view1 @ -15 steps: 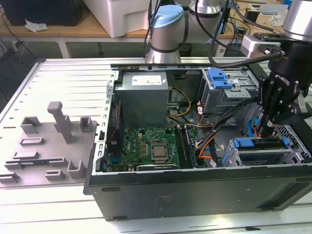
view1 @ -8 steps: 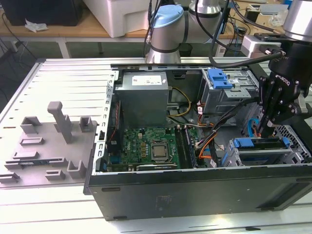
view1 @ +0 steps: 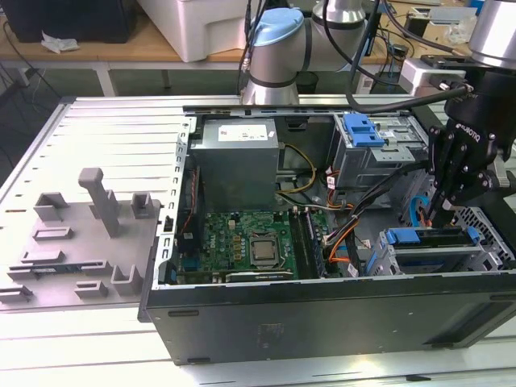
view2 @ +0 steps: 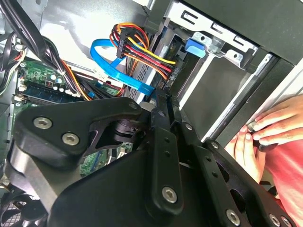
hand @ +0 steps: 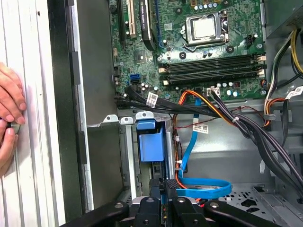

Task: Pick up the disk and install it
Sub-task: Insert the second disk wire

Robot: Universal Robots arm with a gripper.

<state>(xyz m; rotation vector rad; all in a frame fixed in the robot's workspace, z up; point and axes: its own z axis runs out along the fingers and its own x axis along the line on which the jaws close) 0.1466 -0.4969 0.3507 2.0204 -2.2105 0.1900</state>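
Exterior view first: nearest the camera is the dark side wall of the open case [view1: 322, 322]. Just behind it, at the lower right of the frame, stands a metal cage [view1: 484, 254]. The disk [view1: 431, 237] sits in the top of that cage; only its blue carrier edge shows, and the silver body and label are hidden inside. The gripper [view1: 433, 216] hangs directly over it with its fingers drawn together to a point at or just above the carrier. Whether they touch it or pinch anything is hard to make out.

Farther back lie the motherboard [view1: 250, 242], then the grey power supply [view1: 238, 165], and at upper right a second cage [view1: 379, 153] topped by a blue tab [view1: 361, 129]. The arm's base [view1: 274, 48] stands at the table's far edge, at top centre.

In the first wrist view the disk [hand: 151, 144] appears as a blue block sunk in its slot, just beyond the gripper [hand: 163, 187], with a blue ribbon cable [hand: 203, 187] looping beside it. Both wrist views add a person's hand [hand: 9, 109] [view2: 265, 132] resting outside the case wall. In the second wrist view the gripper [view2: 160, 100] blocks most of the slot.
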